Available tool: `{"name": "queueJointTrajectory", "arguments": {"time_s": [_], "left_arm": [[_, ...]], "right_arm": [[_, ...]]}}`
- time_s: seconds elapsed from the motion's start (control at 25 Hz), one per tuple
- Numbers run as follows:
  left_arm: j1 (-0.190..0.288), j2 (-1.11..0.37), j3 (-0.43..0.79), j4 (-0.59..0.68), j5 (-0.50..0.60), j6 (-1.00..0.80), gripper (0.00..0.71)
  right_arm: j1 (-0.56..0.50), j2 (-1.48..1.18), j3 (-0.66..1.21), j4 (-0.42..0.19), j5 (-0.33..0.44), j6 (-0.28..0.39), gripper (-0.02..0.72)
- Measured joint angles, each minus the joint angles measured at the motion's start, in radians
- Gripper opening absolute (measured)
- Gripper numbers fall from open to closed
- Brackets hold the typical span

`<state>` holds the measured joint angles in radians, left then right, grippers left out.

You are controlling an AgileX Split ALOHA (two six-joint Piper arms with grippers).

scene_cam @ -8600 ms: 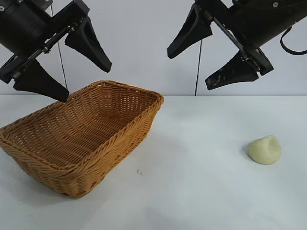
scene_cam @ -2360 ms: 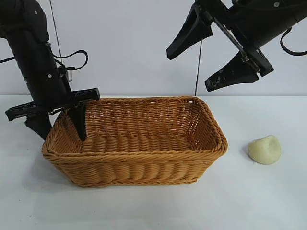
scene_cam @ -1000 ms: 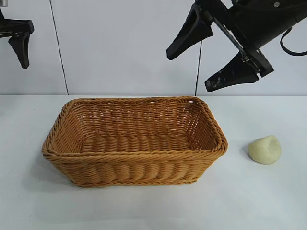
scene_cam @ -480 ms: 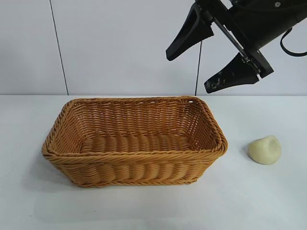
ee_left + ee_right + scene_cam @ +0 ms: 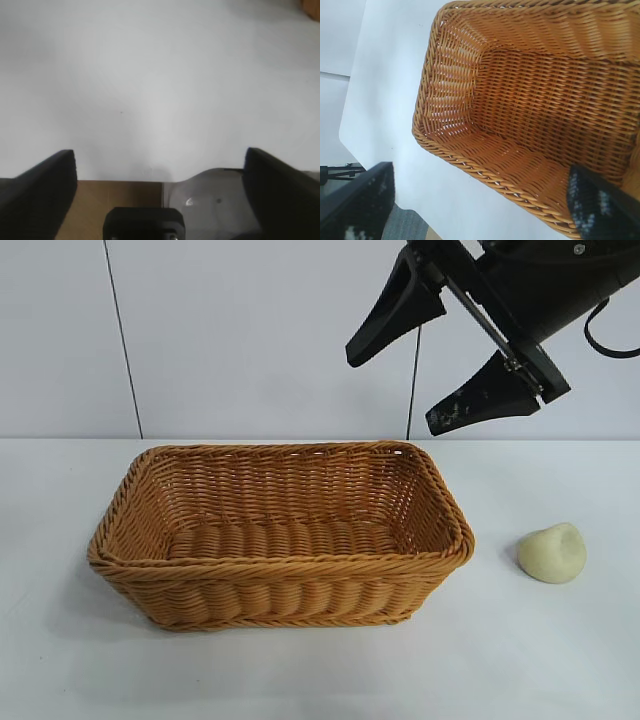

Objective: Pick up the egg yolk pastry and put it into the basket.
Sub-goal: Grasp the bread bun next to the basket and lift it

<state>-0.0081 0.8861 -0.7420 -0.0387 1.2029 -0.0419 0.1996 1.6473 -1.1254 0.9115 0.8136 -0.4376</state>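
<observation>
The white table (image 5: 320,670) fills the lower half of the exterior view, with a pale panelled wall (image 5: 250,330) behind it. On the table, a little toward nine o'clock of centre, stands the basket (image 5: 282,585), a long golden-brown wicker one with sloping sides and a braided rim, its long side facing the camera. Nothing lies inside it in the exterior or right wrist view.

The right gripper (image 5: 435,375) hangs in the air at about one o'clock in the exterior view, above the basket's three o'clock end and apart from it, tilted downward. Its two black fingers are spread wide with nothing between them. Its own wrist camera looks down into the basket (image 5: 540,100).

The left gripper (image 5: 160,170) appears only in its own wrist camera, over bare white table (image 5: 150,75) near that table's edge. Its jaws also stand wide apart and hold nothing.

The egg yolk pastry (image 5: 552,553), a small pale cream-yellow dome, sits on the table at three o'clock of the basket, near it but not touching, and well below the right gripper.
</observation>
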Motion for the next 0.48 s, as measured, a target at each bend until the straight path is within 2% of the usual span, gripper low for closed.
{"name": "queueJointTrajectory", "arguments": {"time_s": [0.32, 0.48], "left_arm": [[0.000, -0.377, 0.221, 0.000, -0.128, 0.000, 0.695], [0.000, -0.495, 0.244, 0.000, -0.130, 0.004, 0.695]], "right_arm": [[0.000, 0.000, 0.000, 0.000, 0.000, 0.000, 0.642], [0.000, 0.000, 0.000, -0.001, 0.000, 0.000, 0.642]]}}
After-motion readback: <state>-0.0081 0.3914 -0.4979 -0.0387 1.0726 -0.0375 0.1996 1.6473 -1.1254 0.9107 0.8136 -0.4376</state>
